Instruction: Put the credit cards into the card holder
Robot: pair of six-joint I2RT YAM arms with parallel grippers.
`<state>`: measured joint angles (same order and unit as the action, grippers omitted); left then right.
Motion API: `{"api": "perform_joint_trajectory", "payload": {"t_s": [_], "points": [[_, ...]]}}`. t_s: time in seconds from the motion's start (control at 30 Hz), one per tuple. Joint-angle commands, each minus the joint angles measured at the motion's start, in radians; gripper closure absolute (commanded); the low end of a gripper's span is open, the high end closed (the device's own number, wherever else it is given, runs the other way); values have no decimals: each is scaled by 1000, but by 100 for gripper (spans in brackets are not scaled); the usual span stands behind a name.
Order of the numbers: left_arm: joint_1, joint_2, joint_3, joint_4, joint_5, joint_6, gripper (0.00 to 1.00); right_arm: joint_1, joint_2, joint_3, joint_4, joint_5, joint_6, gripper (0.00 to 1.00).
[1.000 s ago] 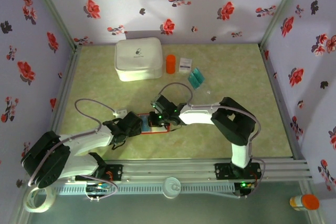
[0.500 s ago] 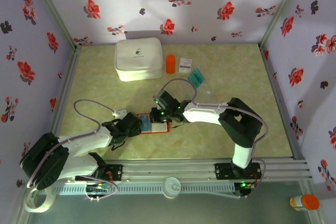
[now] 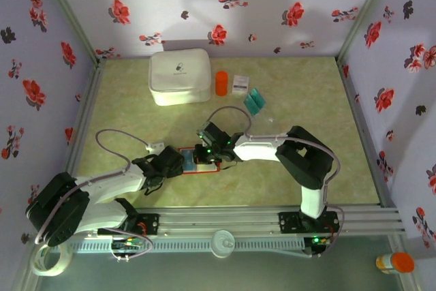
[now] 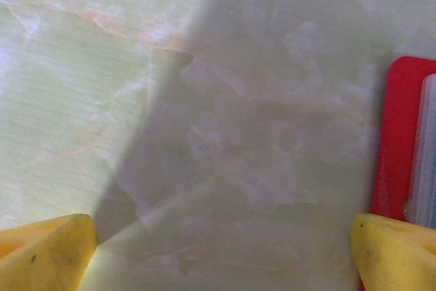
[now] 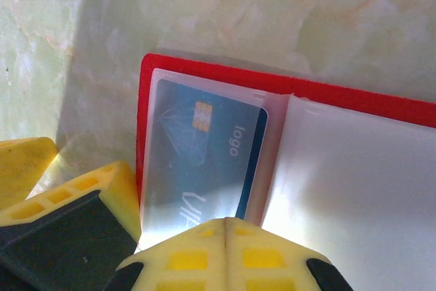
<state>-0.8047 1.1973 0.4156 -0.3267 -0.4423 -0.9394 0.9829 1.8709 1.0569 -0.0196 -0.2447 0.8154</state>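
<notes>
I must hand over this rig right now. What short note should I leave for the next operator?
Left claw: open, empty, one finger beside the red edge of the card holder.
Right claw: shut, tips over the near end of a blue card; gripping or pushing, I cannot tell.
Card holder: open flat on the table, blue card inside its clear pocket.
Done: one card in or almost in.
To do: teal cards, lying far back on the table.

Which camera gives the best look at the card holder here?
The right wrist view: the card holder lies open and close up, with a blue card in its left pocket. The top external view gives a small red patch between the arms. The left wrist view catches its red edge.
</notes>
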Motion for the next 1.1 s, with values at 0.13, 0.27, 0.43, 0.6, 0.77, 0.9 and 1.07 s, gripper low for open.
{"api": "perform_joint_trajectory", "payload": {"t_s": [0.13,0.27,0.43,0.6,0.77,0.9,1.07], "points": [[7,10,-37,37,56,1,3,22,-8,4,48,-10,21,100],[7,10,-34,36,56,3,3,29,20,-2,71,-15,34,100],[7,11,-31,32,56,5,3,29,37,-27,93,-3,42,100],[6,5,-27,27,55,4,3,27,43,-34,89,-4,41,100],[7,-14,-13,12,57,9,3,20,23,-33,72,-11,31,100],[8,-45,4,-8,60,14,3,8,-57,-29,29,-3,5,100],[8,-100,30,-36,59,23,3,-9,-187,-43,-63,48,-40,95]]}}
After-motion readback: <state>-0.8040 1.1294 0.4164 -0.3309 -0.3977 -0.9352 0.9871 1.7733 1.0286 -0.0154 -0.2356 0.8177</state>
